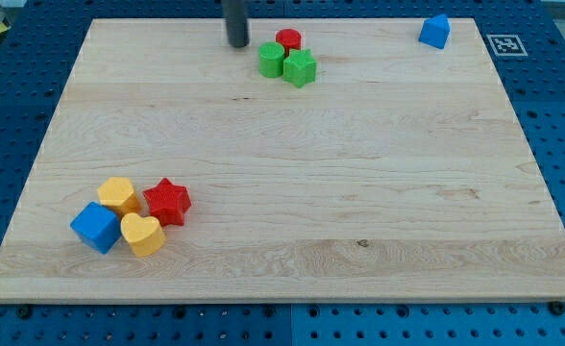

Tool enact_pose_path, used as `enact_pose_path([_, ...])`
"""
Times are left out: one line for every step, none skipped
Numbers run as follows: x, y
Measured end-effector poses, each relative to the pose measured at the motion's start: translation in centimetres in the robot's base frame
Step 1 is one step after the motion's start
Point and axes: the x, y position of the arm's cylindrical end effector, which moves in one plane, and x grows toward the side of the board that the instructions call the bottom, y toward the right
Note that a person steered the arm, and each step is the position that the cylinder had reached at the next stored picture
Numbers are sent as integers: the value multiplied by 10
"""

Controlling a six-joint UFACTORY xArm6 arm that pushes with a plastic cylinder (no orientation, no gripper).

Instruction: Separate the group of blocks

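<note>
Although the bench (379, 192) carries two clusters, the nearer one sits just to the view's right of my tip (237, 43): a green cylinder (271, 60), a green star-like block (300, 68) and a red cylinder (288, 40), all touching. Well apart, toward the view's bottom left, lie a blue cube (96, 227), a red star (167, 202), a yellow heart (142, 234) and a yellow hexagon-like block (119, 195), also bunched. A lone blue block (435, 31) rests far to the right. No jaws exist here, only a bare rod, nothing grasped. These blocks look light, stiff and free-sliding; pushing into a seam should split them.
</note>
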Motion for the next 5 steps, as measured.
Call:
enact_pose_path([-31, 21])
enact_pose_path([-33, 82])
enact_pose_path([-17, 105])
enact_pose_path([7, 112])
enact_pose_path([7, 112])
